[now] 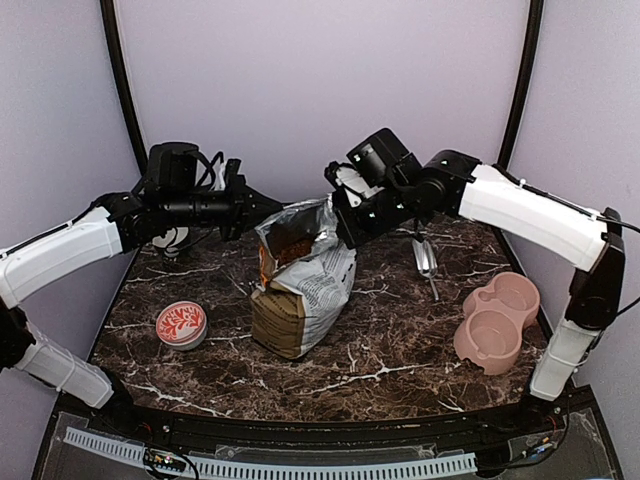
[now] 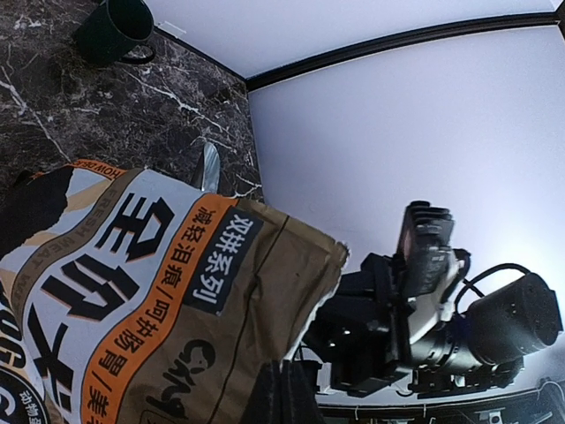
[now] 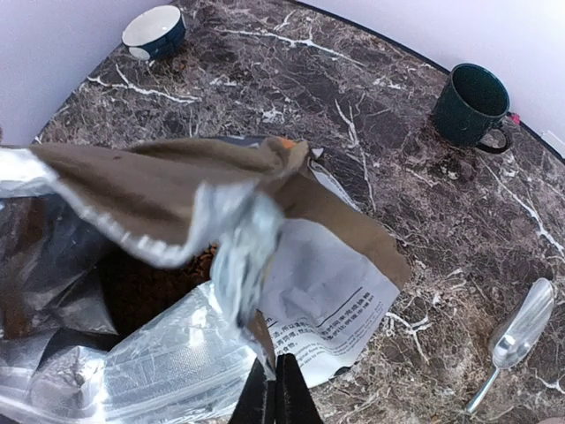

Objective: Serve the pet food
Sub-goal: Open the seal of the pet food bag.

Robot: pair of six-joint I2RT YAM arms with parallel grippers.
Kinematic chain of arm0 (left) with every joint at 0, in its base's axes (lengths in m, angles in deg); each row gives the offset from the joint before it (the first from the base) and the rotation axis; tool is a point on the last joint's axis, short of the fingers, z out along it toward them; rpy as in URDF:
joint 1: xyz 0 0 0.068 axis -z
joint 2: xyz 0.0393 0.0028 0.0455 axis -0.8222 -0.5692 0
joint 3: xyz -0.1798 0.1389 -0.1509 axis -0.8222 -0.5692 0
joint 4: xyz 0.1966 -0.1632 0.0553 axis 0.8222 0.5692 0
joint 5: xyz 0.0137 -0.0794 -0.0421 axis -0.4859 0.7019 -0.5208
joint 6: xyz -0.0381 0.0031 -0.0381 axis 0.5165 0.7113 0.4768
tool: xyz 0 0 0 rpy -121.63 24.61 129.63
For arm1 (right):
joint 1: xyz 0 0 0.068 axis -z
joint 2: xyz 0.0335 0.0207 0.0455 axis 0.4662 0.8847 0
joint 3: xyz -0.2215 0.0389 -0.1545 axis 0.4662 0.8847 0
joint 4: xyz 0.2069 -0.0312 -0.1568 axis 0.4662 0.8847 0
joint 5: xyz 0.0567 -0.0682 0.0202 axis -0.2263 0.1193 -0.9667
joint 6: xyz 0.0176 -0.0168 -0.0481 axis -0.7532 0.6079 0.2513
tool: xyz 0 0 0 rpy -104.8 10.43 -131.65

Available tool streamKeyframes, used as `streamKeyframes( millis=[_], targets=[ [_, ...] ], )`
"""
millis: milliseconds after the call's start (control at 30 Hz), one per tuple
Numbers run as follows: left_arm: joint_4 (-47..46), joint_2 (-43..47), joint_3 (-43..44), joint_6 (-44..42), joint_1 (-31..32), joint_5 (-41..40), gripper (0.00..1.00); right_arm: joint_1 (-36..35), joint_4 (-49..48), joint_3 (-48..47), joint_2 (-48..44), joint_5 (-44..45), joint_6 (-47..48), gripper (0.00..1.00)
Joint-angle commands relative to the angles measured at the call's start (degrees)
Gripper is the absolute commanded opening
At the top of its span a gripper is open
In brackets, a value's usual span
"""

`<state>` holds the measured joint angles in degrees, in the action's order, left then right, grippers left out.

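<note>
A tan-and-white printed paper bag (image 1: 300, 285) stands upright at mid-table, its foil-lined mouth pulled open. The pet food (image 3: 150, 287) shows as dark reddish-brown kibble down inside the mouth, also glimpsed from above (image 1: 293, 241). My left gripper (image 1: 262, 214) is shut on the bag's left top edge; in the left wrist view its fingers (image 2: 287, 397) pinch the torn brown rim of the bag (image 2: 159, 291). My right gripper (image 1: 341, 216) is shut on the right top edge, where the closed fingertips (image 3: 275, 393) clamp a strip of the bag's lining (image 3: 238, 256).
A pink double bowl (image 1: 496, 320) sits at the right. A clear scoop (image 1: 426, 258) lies behind the bag on the right, with a dark green mug (image 3: 472, 102) beyond it. A red-and-white round tin (image 1: 182, 324) sits front left. A small blue-and-white bowl (image 3: 154, 31) stands far left.
</note>
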<state>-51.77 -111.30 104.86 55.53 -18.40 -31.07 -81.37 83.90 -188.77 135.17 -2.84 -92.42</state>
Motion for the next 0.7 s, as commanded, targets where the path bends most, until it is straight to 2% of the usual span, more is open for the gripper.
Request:
streamKeyframes(
  millis=[0, 367, 467, 567, 600, 667],
  targets=[
    [-1.95, 2.11, 3.95, -2.42, 0.40, 2.68, 0.00, 1.81, -2.64, -6.24, -4.81, 2.29, -2.06, 0.00],
    [10.08, -0.11, 13.10, -9.61, 1.69, -4.73, 0.00, 5.54, -2.91, -21.65, -1.78, -6.50, -3.91, 0.00],
    [11.03, 0.08, 13.78, -11.07, 1.66, -5.44, 0.00, 5.87, -3.95, -21.05, -3.17, -7.05, -5.52, 0.00],
    [11.68, 0.54, 14.82, -15.15, 1.64, -5.03, 0.00, 6.02, -5.13, -16.39, -5.95, -7.79, -6.84, 0.00],
    [12.42, 0.55, 15.83, -17.72, 1.71, -5.02, 0.02, 6.01, -5.32, -14.32, -7.06, -8.06, -7.02, 0.05],
    [15.76, 0.11, 18.99, -23.53, 1.69, -6.56, 0.11, 6.01, -5.69, -9.73, -9.52, -8.58, -7.30, 0.26]
  ],
)
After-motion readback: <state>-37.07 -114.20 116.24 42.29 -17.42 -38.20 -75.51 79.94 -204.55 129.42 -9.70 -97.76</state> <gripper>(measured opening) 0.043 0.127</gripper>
